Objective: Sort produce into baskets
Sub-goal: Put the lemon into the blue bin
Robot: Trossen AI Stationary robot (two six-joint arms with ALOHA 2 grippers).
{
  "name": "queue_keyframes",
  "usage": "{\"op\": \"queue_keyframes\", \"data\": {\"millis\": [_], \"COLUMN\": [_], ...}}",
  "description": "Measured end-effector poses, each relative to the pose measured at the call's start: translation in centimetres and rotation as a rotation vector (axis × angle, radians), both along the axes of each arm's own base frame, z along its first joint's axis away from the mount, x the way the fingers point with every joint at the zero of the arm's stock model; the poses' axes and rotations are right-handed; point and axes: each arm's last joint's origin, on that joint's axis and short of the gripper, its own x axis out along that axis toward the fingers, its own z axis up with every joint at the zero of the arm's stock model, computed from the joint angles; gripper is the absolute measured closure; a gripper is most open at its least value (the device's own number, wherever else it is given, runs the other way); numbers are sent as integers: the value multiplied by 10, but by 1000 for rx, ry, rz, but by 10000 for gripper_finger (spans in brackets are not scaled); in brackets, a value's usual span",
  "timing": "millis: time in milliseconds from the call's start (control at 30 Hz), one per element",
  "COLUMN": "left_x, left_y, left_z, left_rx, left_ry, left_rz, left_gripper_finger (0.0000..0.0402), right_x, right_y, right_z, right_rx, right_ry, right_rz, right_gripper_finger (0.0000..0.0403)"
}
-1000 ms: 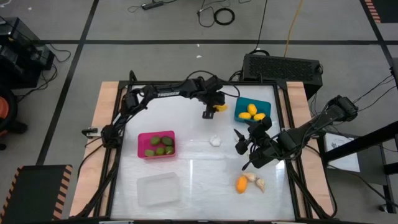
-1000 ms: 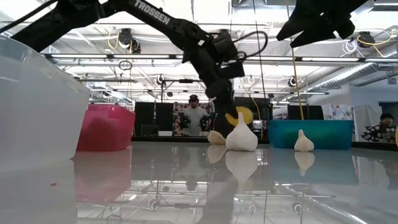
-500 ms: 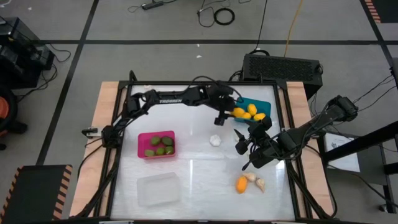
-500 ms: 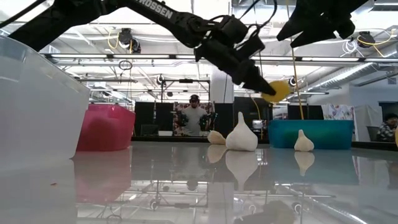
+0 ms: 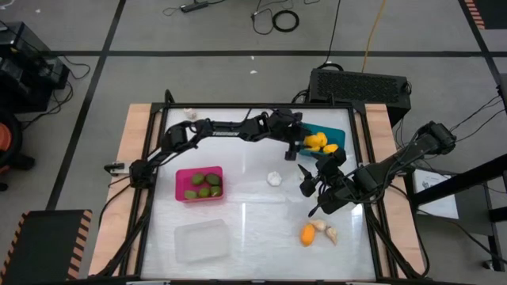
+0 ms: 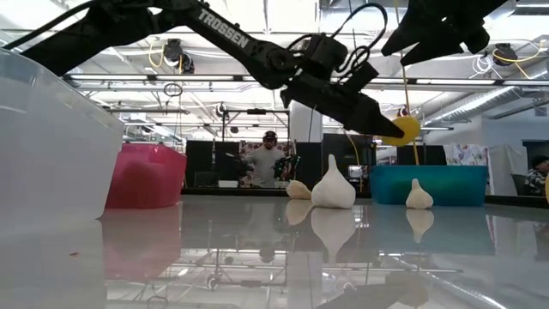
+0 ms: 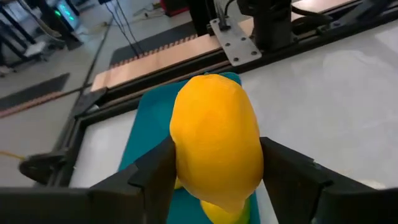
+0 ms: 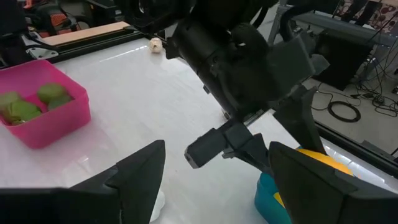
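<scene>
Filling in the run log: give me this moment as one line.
left gripper: releasing yellow fruit, over teal basket | right gripper: open, idle mid-table | garlic bulbs: unsorted

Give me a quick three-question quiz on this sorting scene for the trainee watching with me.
1. True or false: the left gripper is releasing a yellow fruit above the teal basket.
2. Which basket holds the green fruits? A) the clear basket B) the pink basket C) teal
3. Fill in: beside the orange fruit on the table lie two garlic ____.

Key: 1 true; 2 B; 3 bulbs.
</scene>
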Motion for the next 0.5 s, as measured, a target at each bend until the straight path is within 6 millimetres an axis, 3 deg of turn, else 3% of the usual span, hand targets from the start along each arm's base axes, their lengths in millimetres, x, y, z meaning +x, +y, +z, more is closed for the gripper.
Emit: {"op": "queue_keyframes", "data": {"millis": [300,500], "left_x": [3,1], "left_y": [-10,-18], "left_z": [-1,-3], "left_rx": [66,108], "left_ry": [25,88], "left_rz": [117,111], "left_gripper_finger": [104,89], "right_x": [0,0], "right_y": [0,0], "right_z": [0,0], "right_rx": [0,0], "right_ry": [0,1], "right_rz": [0,0], "right_gripper_finger": [124,124]}}
